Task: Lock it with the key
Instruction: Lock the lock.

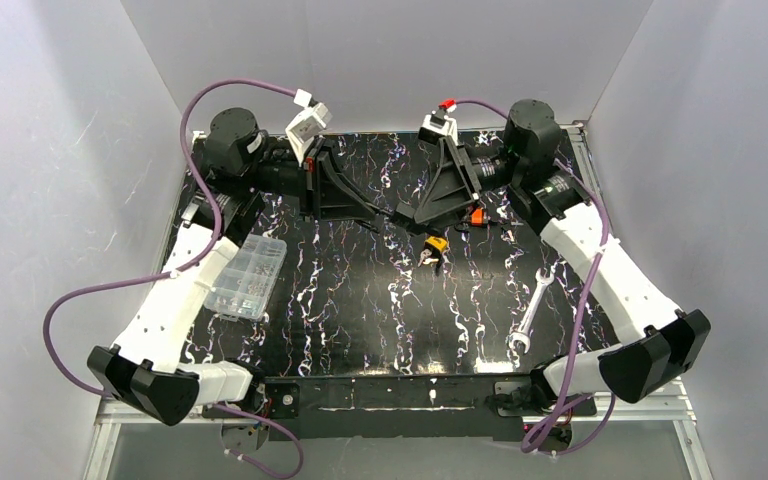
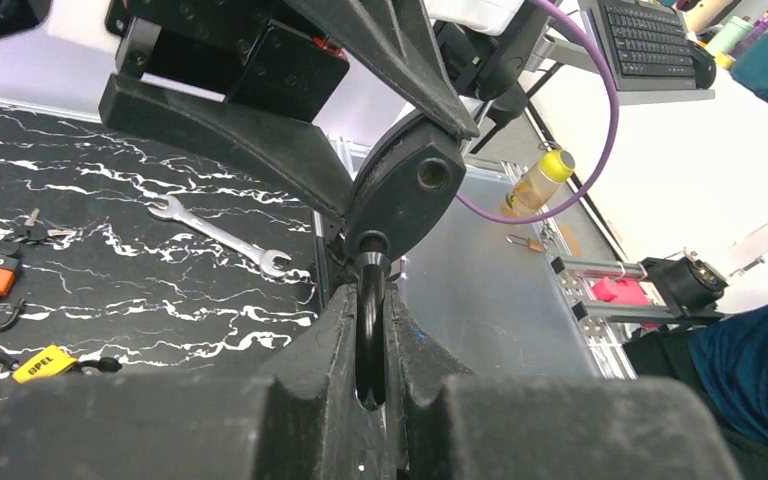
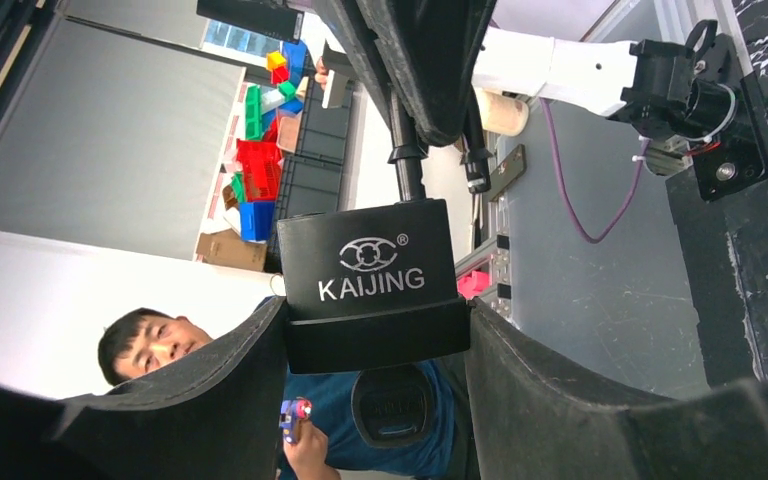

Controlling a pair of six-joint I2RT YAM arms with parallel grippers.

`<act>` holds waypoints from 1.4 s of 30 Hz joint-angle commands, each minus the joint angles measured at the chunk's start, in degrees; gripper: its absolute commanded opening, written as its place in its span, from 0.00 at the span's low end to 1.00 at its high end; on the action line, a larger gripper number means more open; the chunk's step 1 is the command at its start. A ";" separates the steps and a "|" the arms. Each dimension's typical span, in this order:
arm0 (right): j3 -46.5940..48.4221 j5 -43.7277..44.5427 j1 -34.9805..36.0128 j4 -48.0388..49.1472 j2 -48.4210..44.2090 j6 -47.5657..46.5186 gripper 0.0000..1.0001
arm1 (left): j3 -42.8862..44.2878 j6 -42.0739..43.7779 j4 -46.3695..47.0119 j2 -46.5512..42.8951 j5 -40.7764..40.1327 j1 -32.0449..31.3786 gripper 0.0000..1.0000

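Padlock (image 3: pixel 370 270), black, is suspended above the desk (image 1: pixel 360 320) between both hands. Right hand (image 3: pixel 375 335) grips the lock body across its width, jaws set wide. Left hand (image 2: pixel 368 300) is clamped narrow on the shackle (image 2: pixel 369 360). Yellow padlock (image 1: pixel 435 243) lies on the desk just beneath.

Matt black padlock (image 3: pixel 368 285), shiny metal wrench (image 1: pixel 528 310) — table (image 1: pixel 360 335) seemingly glossy
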 commanded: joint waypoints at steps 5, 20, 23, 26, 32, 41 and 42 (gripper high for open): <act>19.16 12.35 -1.31 -27.74 2.66 -24.56 0.21 | -0.08 -0.96 -1.82 -4.06 -11.63 -0.53 0.00; 14.90 23.29 -2.87 -11.06 1.49 -14.14 0.81 | -3.45 -9.42 10.60 -9.77 -39.57 -0.86 0.00; 14.88 24.18 -2.90 -11.59 0.46 -16.10 0.81 | -2.75 -13.35 12.55 -8.93 -39.59 -0.86 0.00; 14.42 29.06 -2.83 -15.78 -1.75 -25.19 0.81 | -1.25 -18.51 14.39 -8.15 -39.86 -0.82 0.00; 8.08 31.48 -1.98 -7.41 -7.58 -32.50 0.82 | 2.50 -27.03 15.52 -6.93 -41.83 -0.88 0.00; 8.58 32.28 2.45 1.04 -6.35 -31.78 0.73 | 3.75 -34.26 19.93 -5.95 -41.48 -1.17 0.00; 8.94 32.82 2.77 1.13 -6.15 -31.86 0.72 | 3.73 -34.37 20.11 -5.95 -41.50 -1.22 0.00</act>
